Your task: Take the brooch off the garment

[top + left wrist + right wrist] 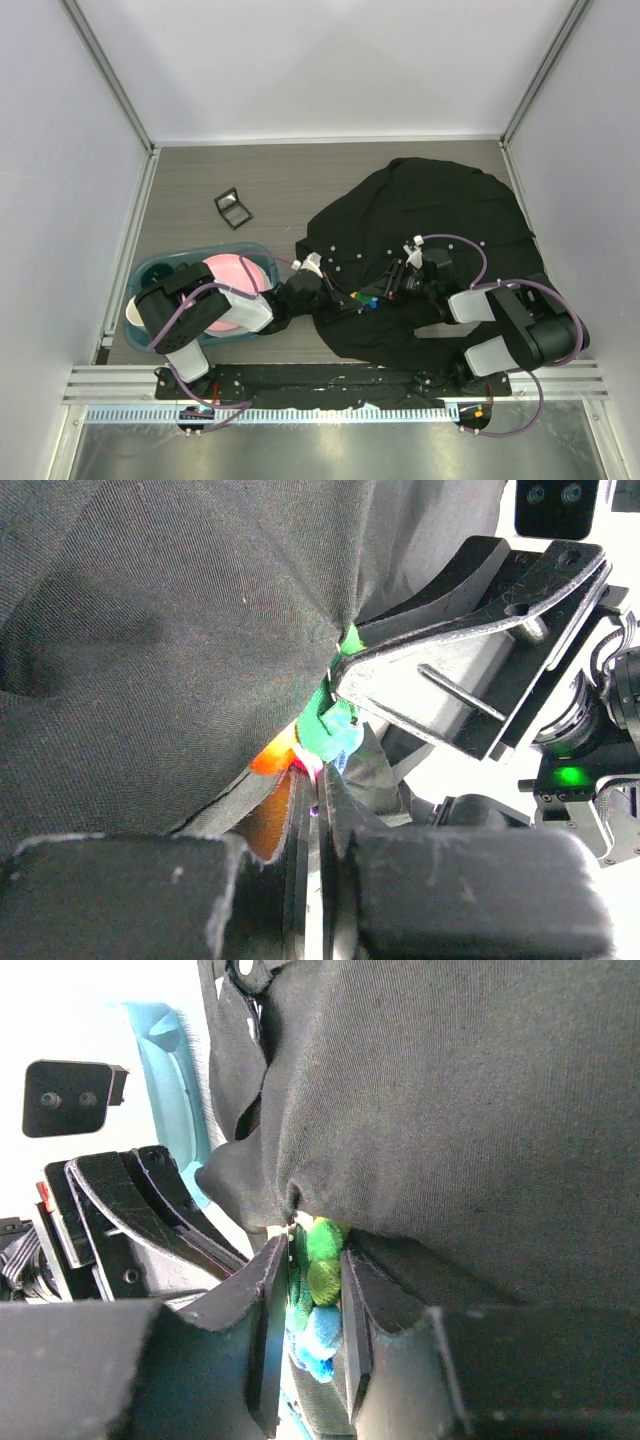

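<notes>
Here the brooch (365,300) lies at the near-left edge of the shirt (440,200) on the counter (200,180), petals strung crosswise, red end leftward, blue rightward. The right gripper (312,1280) is clamped on its green and blue petals; the left gripper (318,790) has its jaws together at the red edge, on petal or cloth I cannot tell. A teal tub (150,272) holds a pink plate (225,295).

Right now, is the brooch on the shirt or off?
On. In the right wrist view the black shirt puckers to a point at the brooch, which sits between the right fingers.
</notes>
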Robot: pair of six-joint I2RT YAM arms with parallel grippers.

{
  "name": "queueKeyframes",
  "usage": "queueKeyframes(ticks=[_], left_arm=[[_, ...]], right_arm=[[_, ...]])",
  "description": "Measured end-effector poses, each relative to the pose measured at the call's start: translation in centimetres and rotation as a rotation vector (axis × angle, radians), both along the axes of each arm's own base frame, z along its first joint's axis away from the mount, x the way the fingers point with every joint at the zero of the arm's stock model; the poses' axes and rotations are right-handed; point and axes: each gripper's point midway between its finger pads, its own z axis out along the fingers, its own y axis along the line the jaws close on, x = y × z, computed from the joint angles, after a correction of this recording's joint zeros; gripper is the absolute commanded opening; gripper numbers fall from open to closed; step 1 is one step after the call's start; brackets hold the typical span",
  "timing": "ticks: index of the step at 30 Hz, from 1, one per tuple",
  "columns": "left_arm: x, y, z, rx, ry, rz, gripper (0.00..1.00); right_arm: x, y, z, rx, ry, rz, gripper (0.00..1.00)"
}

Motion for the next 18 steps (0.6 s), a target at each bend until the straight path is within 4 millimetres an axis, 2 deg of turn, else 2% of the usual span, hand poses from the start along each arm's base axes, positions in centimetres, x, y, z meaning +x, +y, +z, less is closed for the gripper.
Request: queueKeyframes(ticks=[10, 13, 14, 18], left_arm=[[0.01, 0.03, -0.04, 0.001, 0.001, 0.001, 0.0], [0.02, 0.03, -0.02, 0.0, 0.002, 0.001, 0.0], [0.01, 0.03, -0.03, 0.0, 0.002, 0.001, 0.0], [0.03, 0.0, 0.03, -0.002, 0.001, 0.001, 0.0]], right_arm=[[0.16, 0.04, 0.13, 0.002, -0.013, 0.001, 0.23], [0.19, 0.01, 0.14, 0.003, -0.013, 0.0, 0.27], [0.23, -0.01, 0.15, 0.003, -0.014, -0.001, 0.32], [0.26, 0.05, 0.33, 0.005, -0.018, 0.002, 0.41]])
